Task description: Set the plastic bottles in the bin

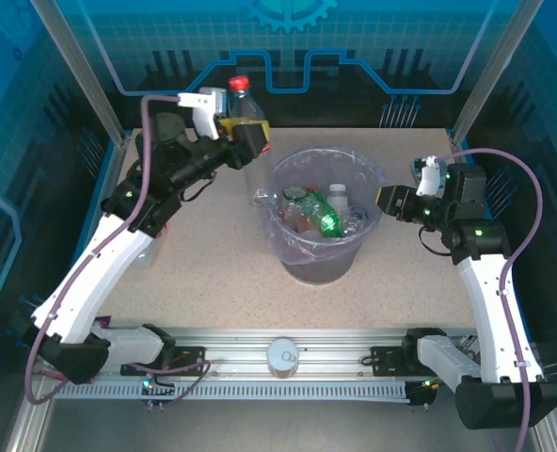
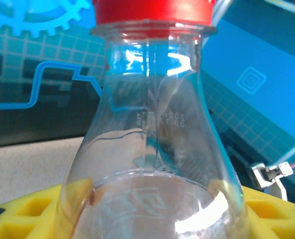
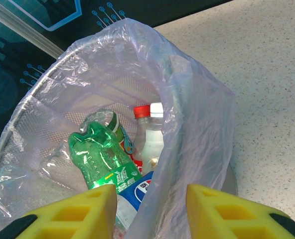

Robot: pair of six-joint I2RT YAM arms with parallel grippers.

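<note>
A clear plastic bottle (image 1: 245, 105) with a red cap is held up in the air at the bin's left rim. My left gripper (image 1: 245, 135) is shut on it around the shoulder. In the left wrist view the bottle (image 2: 152, 124) sits between the yellow fingers (image 2: 267, 214) of the gripper (image 2: 152, 211). The grey bin holds several bottles: a green one (image 3: 105, 159), a white-capped one (image 3: 156, 139) and a blue-labelled one (image 3: 137, 191). My right gripper (image 1: 388, 202) (image 3: 150, 211) straddles the bin's right rim (image 3: 202, 114), closed on the bag-lined wall, one finger inside and one outside.
A round silver tin can (image 1: 283, 356) sits on the front rail between the arm bases. Bare speckled tabletop (image 1: 203, 264) lies left of the bin and in front of it. Blue enclosure walls stand close behind and on both sides.
</note>
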